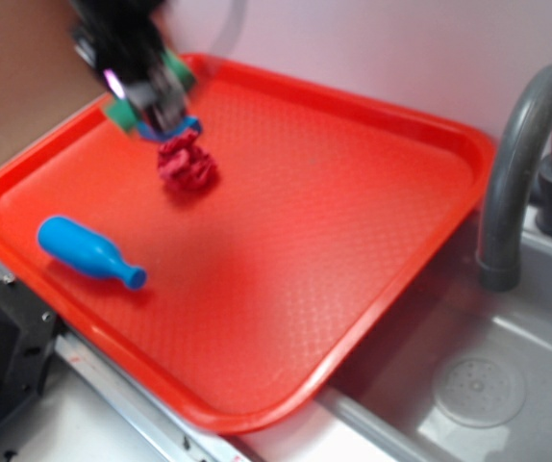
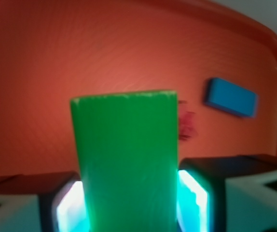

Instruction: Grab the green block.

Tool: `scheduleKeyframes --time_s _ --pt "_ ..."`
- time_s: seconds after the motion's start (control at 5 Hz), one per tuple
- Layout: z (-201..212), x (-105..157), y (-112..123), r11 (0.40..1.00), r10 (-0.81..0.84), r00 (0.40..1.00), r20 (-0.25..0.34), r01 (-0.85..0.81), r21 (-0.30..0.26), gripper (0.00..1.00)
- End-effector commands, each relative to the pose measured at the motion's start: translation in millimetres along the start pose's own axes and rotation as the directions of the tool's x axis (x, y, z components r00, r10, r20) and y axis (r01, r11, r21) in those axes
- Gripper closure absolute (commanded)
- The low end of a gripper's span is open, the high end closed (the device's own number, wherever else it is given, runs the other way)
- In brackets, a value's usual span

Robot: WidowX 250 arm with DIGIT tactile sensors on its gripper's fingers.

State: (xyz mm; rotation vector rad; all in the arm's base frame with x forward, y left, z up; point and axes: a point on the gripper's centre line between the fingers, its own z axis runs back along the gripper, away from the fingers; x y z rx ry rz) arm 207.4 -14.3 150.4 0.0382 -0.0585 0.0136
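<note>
Beside the steel sink and its grey faucet, a big red tray takes up most of the counter, and everything that matters sits on it or hangs over its far left corner. Largest on the tray is a blue bowling pin, lying on its side near the left edge with its neck pointing right. Further back lies a crumpled dark red cloth, and just above that hovers the gripper, black and blurred. From the wrist view I see its two fingers pressed against the sides of the green block, one to each flank, so it is clamped on the block with no gap showing. The block's long axis runs straight out from between the fingers, across the reach of the tool rather than along it, and the grip sits on its narrow width. A small blue block lies on the tray well off to the right in that view, untouched. To my eye the grab is made; what remains is only to keep the hold firm while lifting clear of the cloth
</note>
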Motion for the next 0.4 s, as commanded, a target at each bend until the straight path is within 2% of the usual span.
scheduleKeyframes --time_s 0.0,0.2 --pt "65 -3 15 0.988 0.069 0.989 0.132 -0.049 -0.149 1.00" --pt "50 6 1 0.988 -0.001 0.999 0.052 0.009 -0.153 1.00"
